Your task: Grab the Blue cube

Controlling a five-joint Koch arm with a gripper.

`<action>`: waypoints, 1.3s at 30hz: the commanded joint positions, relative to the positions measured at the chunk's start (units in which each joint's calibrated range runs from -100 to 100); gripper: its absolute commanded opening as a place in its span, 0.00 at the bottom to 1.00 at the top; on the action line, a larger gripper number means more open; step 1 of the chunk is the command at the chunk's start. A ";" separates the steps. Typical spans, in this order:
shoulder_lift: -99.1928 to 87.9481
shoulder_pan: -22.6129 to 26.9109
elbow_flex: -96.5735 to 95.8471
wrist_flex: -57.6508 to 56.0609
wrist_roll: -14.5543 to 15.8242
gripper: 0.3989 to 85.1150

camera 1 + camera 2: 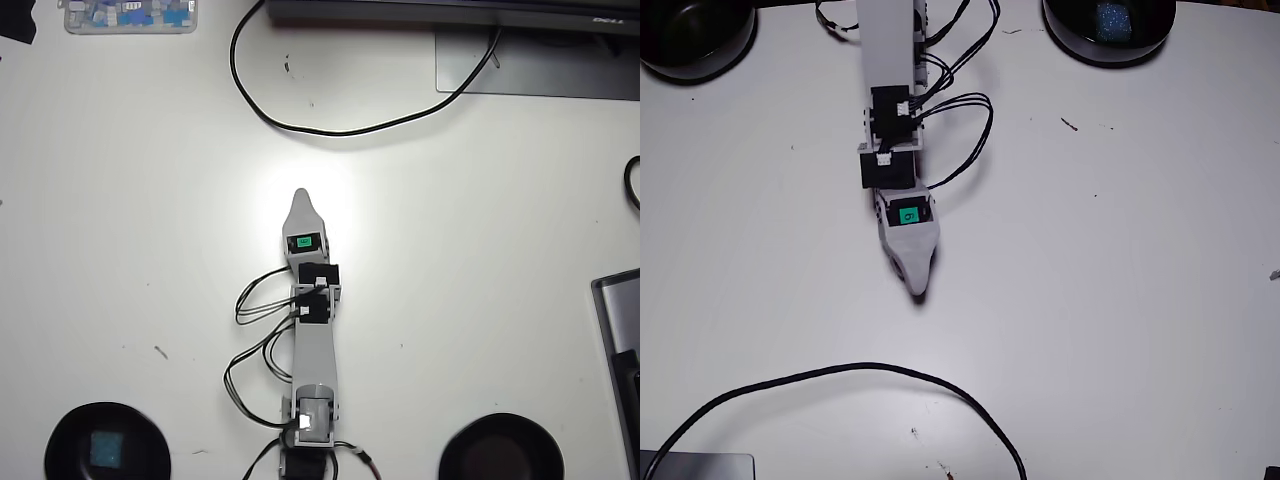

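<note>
The Blue cube (106, 449) lies inside a black bowl (70, 432) at the bottom left of the overhead view. In the fixed view the same teal cube (1110, 17) sits in the bowl (1070, 38) at the top right. My gripper (302, 195) is stretched out over the bare white table, far from the cube, pointing up the overhead view. It is turned on its side, so only one grey tip shows in both views (919, 290). Nothing is seen between its jaws.
A second, empty-looking black bowl (500, 448) (690, 30) stands on the arm's other side. A black cable (300, 126) (840, 371) curves across the table beyond the gripper. A clear plastic box (130, 15), a monitor base (540, 65) and a dark device (620, 340) line the edges.
</note>
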 commanded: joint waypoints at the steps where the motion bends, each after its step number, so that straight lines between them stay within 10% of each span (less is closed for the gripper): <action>1: -1.93 -0.88 2.10 -4.96 0.24 0.54; 12: -2.96 -0.20 -0.10 -4.64 -3.71 0.53; 39: -2.96 -0.15 0.45 -5.04 -2.25 0.57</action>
